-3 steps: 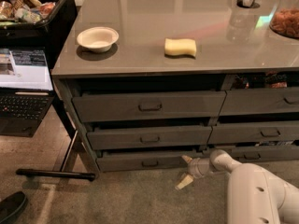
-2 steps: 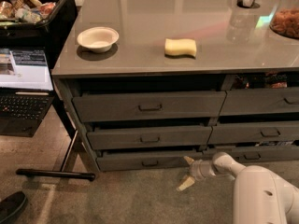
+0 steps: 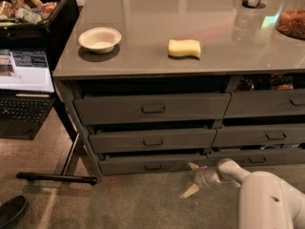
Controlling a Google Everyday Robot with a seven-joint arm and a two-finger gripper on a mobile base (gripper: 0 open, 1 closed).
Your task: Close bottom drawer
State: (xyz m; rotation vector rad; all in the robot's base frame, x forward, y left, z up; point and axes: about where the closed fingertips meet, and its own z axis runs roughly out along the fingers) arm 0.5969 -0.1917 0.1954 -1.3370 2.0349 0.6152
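The bottom drawer [image 3: 152, 165] is the lowest of the left column under the grey counter, with a low, slim front and a small dark handle [image 3: 152, 166]. It stands slightly ajar, with a dark gap above its front. My gripper [image 3: 190, 179] is low above the floor, just in front of the drawer's right end. Its fingers are open, one fingertip [image 3: 193, 166] close to the drawer front and the other [image 3: 189, 191] lower, toward the floor. My white arm [image 3: 267, 199] comes in from the bottom right.
Two taller drawers [image 3: 152, 109] above it also stand ajar, and a right column of drawers [image 3: 267, 136] sits beside them. A white bowl [image 3: 100, 39] and a yellow sponge [image 3: 184, 48] lie on the counter. A laptop [image 3: 24, 80] and a stand's black floor bar [image 3: 57, 178] are to the left.
My gripper has shifted slightly down and to the right, staying open by the bottom drawer's right end. The drawer has not visibly moved.
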